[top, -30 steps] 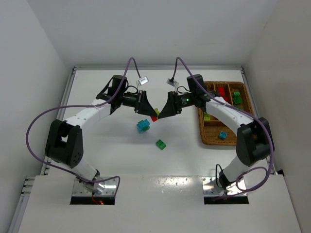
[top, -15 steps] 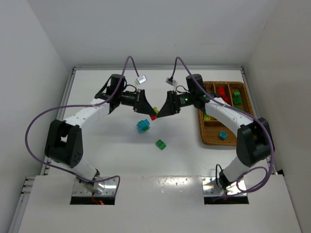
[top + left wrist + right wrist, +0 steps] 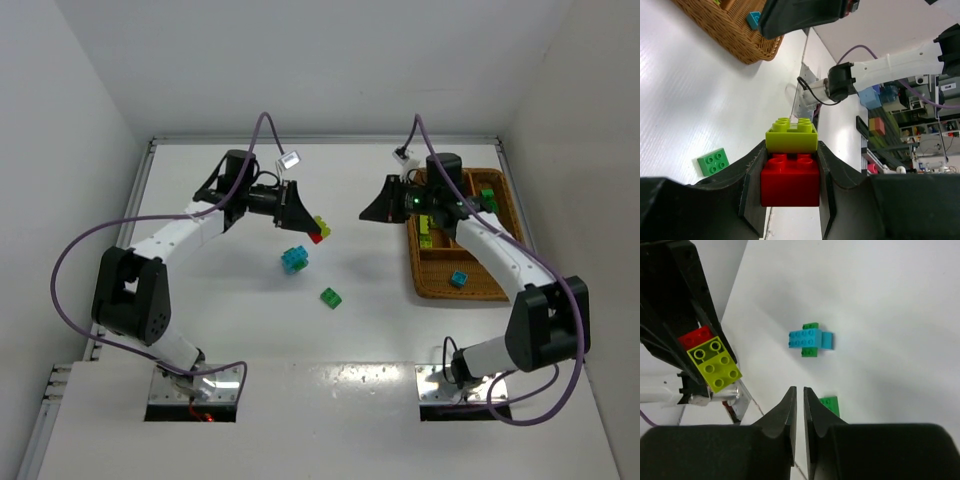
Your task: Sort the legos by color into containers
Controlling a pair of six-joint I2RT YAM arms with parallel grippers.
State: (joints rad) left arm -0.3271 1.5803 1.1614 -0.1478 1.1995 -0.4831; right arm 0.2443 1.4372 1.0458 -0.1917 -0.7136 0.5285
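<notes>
My left gripper (image 3: pixel 312 228) is shut on a red brick (image 3: pixel 790 182) with a yellow-green brick (image 3: pixel 791 137) stacked on it, held above the table's middle. The stack also shows in the right wrist view (image 3: pixel 715 362). My right gripper (image 3: pixel 368 213) is shut and empty, apart from the stack, next to the wicker tray (image 3: pixel 440 283). A cyan stack with a green brick (image 3: pixel 294 259) and a single green brick (image 3: pixel 330 297) lie on the table. The tray's compartments hold red (image 3: pixel 458 188), green (image 3: pixel 487 200), yellow-green (image 3: pixel 428 238) and cyan (image 3: pixel 458 279) bricks.
White walls enclose the table on the left, back and right. Purple cables loop above both arms. The tray's corner (image 3: pixel 735 35) appears in the left wrist view, with the right arm's dark gripper above it.
My right gripper has drawn back to the right, away from the red and yellow-green stack, toward the tray. My left gripper still holds the stack, almost unmoved.
</notes>
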